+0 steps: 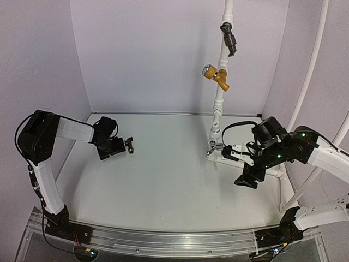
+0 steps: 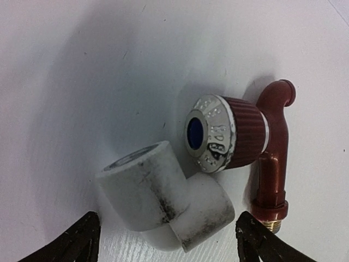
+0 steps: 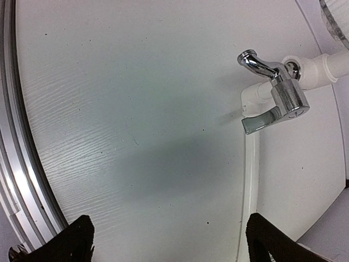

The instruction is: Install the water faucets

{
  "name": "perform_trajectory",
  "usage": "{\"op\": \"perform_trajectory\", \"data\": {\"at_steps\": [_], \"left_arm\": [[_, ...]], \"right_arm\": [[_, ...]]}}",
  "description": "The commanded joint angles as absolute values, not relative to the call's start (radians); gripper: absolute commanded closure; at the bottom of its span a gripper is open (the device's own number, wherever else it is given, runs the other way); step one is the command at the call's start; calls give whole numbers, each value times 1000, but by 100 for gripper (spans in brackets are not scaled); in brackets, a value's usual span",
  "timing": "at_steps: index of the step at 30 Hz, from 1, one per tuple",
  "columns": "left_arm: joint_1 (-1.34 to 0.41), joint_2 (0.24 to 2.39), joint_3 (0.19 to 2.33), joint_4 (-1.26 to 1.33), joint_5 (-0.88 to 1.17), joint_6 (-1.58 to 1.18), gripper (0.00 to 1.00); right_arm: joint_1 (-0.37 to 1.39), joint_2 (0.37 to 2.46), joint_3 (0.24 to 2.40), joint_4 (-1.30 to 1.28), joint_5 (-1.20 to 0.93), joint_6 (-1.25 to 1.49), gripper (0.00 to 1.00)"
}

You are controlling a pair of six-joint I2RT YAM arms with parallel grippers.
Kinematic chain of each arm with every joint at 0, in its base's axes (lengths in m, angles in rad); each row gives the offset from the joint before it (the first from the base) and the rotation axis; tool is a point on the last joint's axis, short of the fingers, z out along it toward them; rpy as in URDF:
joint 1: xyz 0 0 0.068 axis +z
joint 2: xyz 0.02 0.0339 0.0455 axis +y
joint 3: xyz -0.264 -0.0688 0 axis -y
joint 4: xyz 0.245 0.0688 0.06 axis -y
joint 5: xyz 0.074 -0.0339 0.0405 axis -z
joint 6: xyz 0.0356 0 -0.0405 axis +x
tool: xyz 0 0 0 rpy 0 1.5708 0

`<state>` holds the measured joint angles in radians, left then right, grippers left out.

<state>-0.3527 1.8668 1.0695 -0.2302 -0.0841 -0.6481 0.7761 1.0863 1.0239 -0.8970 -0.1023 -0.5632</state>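
Hovering left tool (image 2: 169,221) spread wide around elbow (image 2: 163,202), tap (image 2: 272,147) just beside, worktop (image 1: 174,185) 9 o'clock | right tool (image 3: 169,232) spread, empty | tap rigid, probably light, slick; grip ribbed knob.

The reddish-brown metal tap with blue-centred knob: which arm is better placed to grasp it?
Left. The open left pincer hovers over the reddish-brown tap; the right pincer is far off, near a chrome tap.

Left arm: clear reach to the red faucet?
Probably yes: the left gripper hangs open above the faucet, nothing over it. The white elbow lies right beside its knob, so it may get caught too.
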Motion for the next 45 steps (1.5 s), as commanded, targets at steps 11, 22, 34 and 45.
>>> {"op": "perform_trajectory", "data": {"at_steps": [11, 22, 34, 45], "left_arm": [[-341, 1995, 1216, -322, -131, -610, 14], [-339, 1850, 1068, -321, -175, -560, 45], [-316, 1790, 1033, -297, -54, -418, 51], [-287, 1833, 1022, -183, -32, -351, 31]], "right_arm": [[782, 1072, 1016, -870, -56, -552, 5], [783, 1057, 993, -858, -37, -560, 5], [782, 1037, 972, -854, -31, -558, 5], [783, 1030, 971, -854, -28, -565, 5]]}}
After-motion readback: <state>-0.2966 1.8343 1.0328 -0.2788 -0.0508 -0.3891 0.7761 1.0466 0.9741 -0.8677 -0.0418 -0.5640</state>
